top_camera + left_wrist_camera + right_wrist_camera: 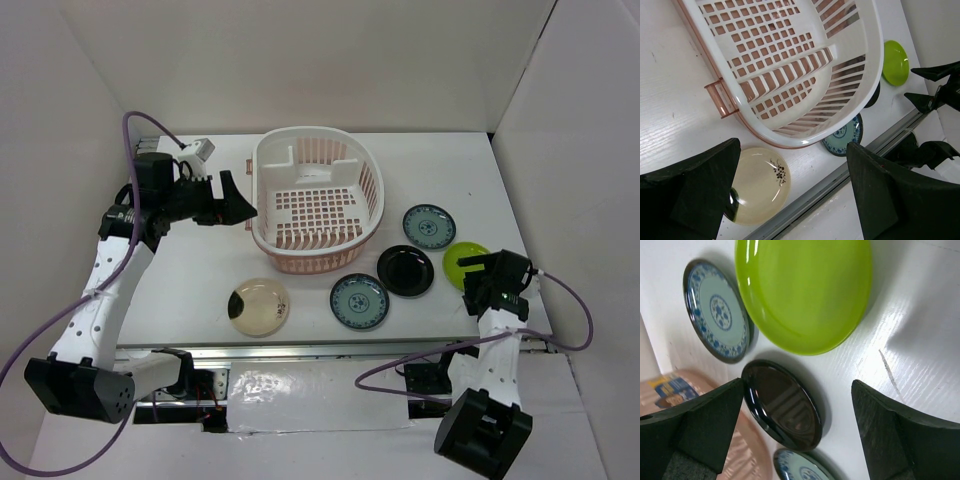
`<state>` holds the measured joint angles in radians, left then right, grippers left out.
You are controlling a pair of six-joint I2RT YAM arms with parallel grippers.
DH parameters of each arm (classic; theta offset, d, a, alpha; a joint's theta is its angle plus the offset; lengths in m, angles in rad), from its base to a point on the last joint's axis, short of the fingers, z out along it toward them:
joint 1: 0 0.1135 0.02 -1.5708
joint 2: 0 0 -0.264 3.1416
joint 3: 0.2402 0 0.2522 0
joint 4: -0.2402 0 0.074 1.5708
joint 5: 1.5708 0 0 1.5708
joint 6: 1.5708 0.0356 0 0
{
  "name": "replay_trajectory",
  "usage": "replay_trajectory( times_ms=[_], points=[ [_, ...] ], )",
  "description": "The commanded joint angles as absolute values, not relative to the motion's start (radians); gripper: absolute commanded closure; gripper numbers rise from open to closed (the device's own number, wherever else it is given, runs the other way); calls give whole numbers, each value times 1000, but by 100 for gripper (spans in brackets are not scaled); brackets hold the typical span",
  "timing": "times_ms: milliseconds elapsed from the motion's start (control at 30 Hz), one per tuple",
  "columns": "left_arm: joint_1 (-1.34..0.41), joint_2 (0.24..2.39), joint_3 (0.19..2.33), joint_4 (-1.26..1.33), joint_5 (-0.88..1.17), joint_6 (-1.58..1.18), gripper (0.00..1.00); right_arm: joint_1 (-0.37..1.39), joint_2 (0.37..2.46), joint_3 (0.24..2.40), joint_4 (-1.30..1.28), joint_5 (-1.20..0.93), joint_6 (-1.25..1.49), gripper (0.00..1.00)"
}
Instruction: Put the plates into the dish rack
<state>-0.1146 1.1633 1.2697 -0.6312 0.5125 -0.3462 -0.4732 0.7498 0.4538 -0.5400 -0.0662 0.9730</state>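
Lime plate [800, 290] lay lower right by the right end effector [470, 283], spread apart; left end effector [241, 197], likewise apart, hovered beside the rack [262, 196].

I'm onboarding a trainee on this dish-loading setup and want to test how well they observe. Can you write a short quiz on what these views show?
1. True or false: one plate already lies inside the dish rack.
2. What colour is the plate closest to the right pincer? A) tan B) lime-green C) black
3. How many plates rest on the table?

Key: 1 false, the rack holds nothing. 2 B, the lime-green plate. 3 five.
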Motion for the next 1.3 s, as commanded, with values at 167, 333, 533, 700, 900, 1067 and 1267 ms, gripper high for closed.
replay_trajectory(
  times_ms=[167, 333, 533, 700, 900, 1067, 1267],
  points=[
    [-115, 1169, 1284, -592, 548, -347, 1, -529, 816, 361, -354, -55, 1127, 17],
    [-115, 1177, 1289, -586, 548, -350, 1, -537, 939, 354, -287, -64, 1157, 16],
    [-115, 1184, 1298, -577, 519, -354, 1, -541, 1061, 356, -215, -72, 1170, 15],
    [-117, 1196, 1313, -583, 494, -337, 1, -540, 1138, 353, -155, -68, 1190, 15],
    [-115, 1200, 1296, -575, 486, -330, 1, -541, 1154, 362, -155, -38, 1201, 48],
    [-115, 1200, 1289, -577, 499, -322, 1, -541, 1138, 348, -158, -22, 1215, 73],
    [-117, 1193, 1282, -574, 503, -324, 1, -541, 1092, 348, -205, -3, 1232, 100]
  ],
)
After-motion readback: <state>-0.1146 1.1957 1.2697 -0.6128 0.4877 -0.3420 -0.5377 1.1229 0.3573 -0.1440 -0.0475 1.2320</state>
